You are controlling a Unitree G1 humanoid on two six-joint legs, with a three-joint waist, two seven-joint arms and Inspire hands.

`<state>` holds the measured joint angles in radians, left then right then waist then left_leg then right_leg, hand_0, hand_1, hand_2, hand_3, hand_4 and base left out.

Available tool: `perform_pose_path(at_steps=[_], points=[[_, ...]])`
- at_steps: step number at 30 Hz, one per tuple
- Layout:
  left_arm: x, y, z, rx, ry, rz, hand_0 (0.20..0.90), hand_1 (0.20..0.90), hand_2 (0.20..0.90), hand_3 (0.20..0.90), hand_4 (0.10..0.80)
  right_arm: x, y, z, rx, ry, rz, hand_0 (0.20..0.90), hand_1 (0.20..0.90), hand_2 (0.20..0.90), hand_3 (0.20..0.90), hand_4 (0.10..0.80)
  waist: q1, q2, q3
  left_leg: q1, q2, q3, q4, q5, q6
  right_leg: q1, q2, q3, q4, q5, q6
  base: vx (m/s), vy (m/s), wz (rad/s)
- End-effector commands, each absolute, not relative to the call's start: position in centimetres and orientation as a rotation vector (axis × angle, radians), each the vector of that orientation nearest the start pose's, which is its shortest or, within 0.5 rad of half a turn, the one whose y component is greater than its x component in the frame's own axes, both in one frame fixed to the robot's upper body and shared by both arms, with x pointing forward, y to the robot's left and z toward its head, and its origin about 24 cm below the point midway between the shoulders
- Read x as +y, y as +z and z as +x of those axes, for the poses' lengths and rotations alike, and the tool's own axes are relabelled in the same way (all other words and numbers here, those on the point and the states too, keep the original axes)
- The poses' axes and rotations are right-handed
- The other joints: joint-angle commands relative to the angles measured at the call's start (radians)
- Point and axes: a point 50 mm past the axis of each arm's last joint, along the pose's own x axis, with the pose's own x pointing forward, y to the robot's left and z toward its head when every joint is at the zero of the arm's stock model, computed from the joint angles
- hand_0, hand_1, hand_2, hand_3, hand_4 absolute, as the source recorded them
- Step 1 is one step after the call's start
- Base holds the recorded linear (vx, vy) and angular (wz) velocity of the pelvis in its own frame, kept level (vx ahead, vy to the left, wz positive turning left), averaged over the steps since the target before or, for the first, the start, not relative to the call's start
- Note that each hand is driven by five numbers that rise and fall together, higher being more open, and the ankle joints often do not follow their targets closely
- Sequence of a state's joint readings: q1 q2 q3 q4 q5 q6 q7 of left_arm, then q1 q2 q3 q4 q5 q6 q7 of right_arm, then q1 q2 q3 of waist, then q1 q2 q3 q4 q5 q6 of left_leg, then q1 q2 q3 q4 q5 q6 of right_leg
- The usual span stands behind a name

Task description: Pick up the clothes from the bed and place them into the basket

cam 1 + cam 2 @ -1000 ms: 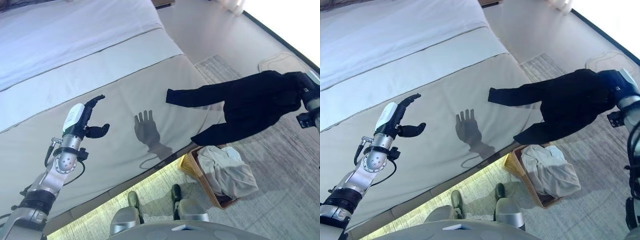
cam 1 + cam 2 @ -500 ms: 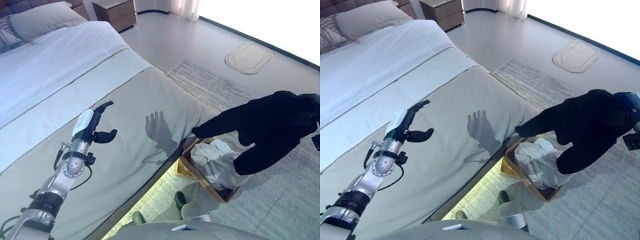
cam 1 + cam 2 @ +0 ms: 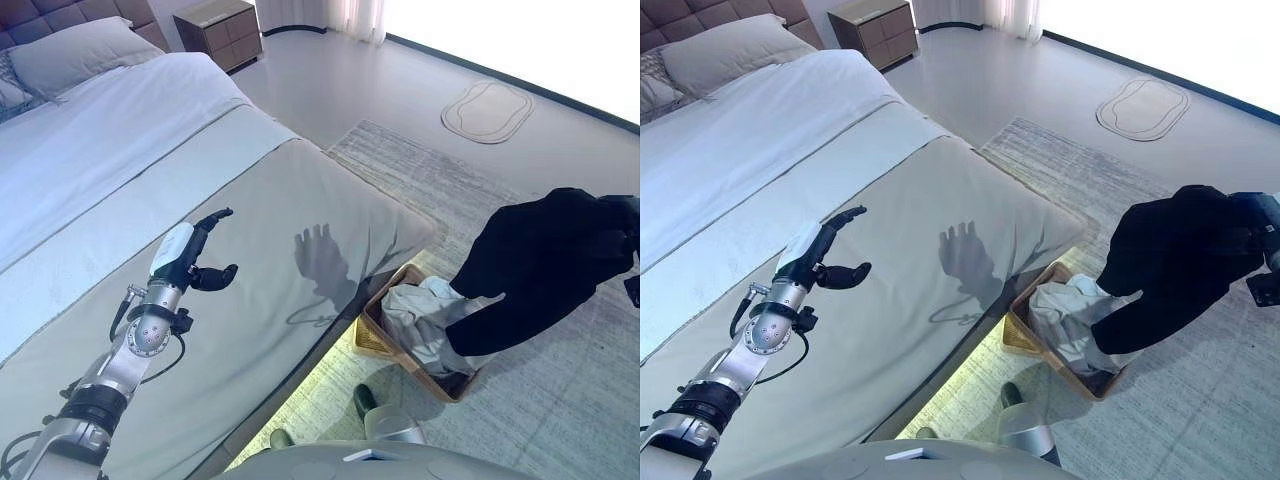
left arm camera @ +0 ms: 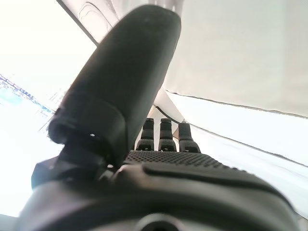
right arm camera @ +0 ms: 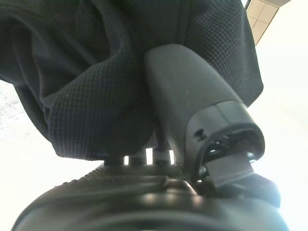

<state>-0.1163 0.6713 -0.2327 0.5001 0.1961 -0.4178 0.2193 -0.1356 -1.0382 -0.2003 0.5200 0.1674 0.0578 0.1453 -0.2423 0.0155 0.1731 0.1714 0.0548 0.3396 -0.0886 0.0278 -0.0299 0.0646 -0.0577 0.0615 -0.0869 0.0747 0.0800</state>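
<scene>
A black garment hangs from my right hand at the right edge, its lower end dangling over the wicker basket on the floor beside the bed. In the right wrist view the thumb and fingers pinch the black cloth. The basket holds a pale crumpled garment. My left hand hovers over the grey bedspread, fingers straight, holding nothing. In the left wrist view its thumb and fingers stand apart.
The bed has a white sheet and pillows at its head. A wooden nightstand stands beyond it. A grey rug lies under the basket, and a small pale mat rests on the floor farther away.
The black garment has swung off the bed edge and now hangs more compactly above the basket. The camera has turned, shifting the whole scene. My left hand keeps its pose.
</scene>
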Motion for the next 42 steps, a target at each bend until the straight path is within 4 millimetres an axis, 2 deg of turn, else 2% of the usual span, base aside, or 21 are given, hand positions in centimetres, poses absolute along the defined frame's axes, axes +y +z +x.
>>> perform_pose_path(at_steps=[1,9,15,16,17,18,33,42], points=[[27.3,6.5,27.5,-0.200,-0.016,0.877,0.900,0.900,0.900,0.900,0.800,-43.4,22.8,25.0,-0.020,-0.533,-0.770,0.300,0.300,0.300,0.200,0.100,0.036,-0.015,-0.122,-0.003,0.017,-0.009,0.122,-0.171,0.015,-0.092,0.034,-0.015,0.125,-0.060,0.022,-0.023,-0.047,0.03],[27.1,6.3,27.5,-0.190,-0.025,0.871,0.900,0.900,0.900,0.900,0.800,-44.1,22.0,25.0,0.047,-0.529,-0.768,0.300,0.300,0.300,0.200,0.100,0.036,0.009,-0.120,-0.002,0.022,-0.010,0.116,-0.164,0.003,-0.088,0.030,-0.030,0.120,-0.062,0.020,-0.011,-0.022,0.02],[26.8,6.6,27.7,-0.200,-0.036,0.863,0.900,0.900,0.900,0.900,0.800,-44.0,19.9,25.3,0.137,-0.502,-0.787,0.300,0.300,0.300,0.200,0.100,0.041,0.018,-0.114,-0.010,0.022,-0.012,0.107,-0.151,-0.003,-0.093,0.028,-0.045,0.114,-0.059,0.019,-0.057,-0.014,0.05],[26.6,6.8,27.9,-0.210,-0.044,0.863,0.900,0.900,0.900,0.900,0.800,-43.9,19.0,25.5,0.170,-0.483,-0.771,0.300,0.300,0.300,0.200,0.100,0.044,0.020,-0.110,-0.014,0.021,-0.013,0.106,-0.149,-0.004,-0.095,0.027,-0.049,0.113,-0.058,0.018,-0.071,-0.010,0.04],[26.6,6.9,27.9,-0.213,-0.045,0.864,0.900,0.900,0.900,0.900,0.800,-43.9,18.7,25.5,0.181,-0.476,-0.765,0.825,0.825,0.825,0.812,0.712,0.045,0.021,-0.109,-0.015,0.021,-0.013,0.106,-0.148,-0.004,-0.096,0.027,-0.049,0.112,-0.058,0.018,-0.079,-0.008,0.02],[26.5,7.0,28.0,-0.216,-0.047,0.864,0.900,0.900,0.900,0.900,0.800,-43.8,18.4,25.6,0.196,-0.468,-0.764,0.900,0.900,0.900,0.900,0.800,0.047,0.021,-0.107,-0.016,0.022,-0.013,0.105,-0.147,-0.004,-0.096,0.026,-0.052,0.111,-0.057,0.018,-0.057,-0.004,-0.01],[26.1,7.4,28.6,-0.233,-0.021,0.861,0.900,0.900,0.900,0.900,0.800,-42.6,14.6,26.8,0.285,-0.414,-0.731,0.900,0.900,0.900,0.900,0.800,0.061,0.031,-0.090,-0.012,0.006,-0.035,0.088,-0.137,-0.003,-0.087,0.023,-0.058,0.097,-0.047,0.021,-0.029,0.002,0.01],[26.9,6.8,28.2,-0.194,0.012,0.870,0.900,0.900,0.900,0.900,0.800,-41.3,14.4,27.2,0.202,-0.402,-0.698,0.900,0.900,0.900,0.900,0.800,0.073,0.023,-0.087,-0.017,-0.007,-0.062,0.087,-0.133,0.000,-0.078,0.024,-0.059,0.089,-0.045,0.018,-0.002,-0.002,0.00]])
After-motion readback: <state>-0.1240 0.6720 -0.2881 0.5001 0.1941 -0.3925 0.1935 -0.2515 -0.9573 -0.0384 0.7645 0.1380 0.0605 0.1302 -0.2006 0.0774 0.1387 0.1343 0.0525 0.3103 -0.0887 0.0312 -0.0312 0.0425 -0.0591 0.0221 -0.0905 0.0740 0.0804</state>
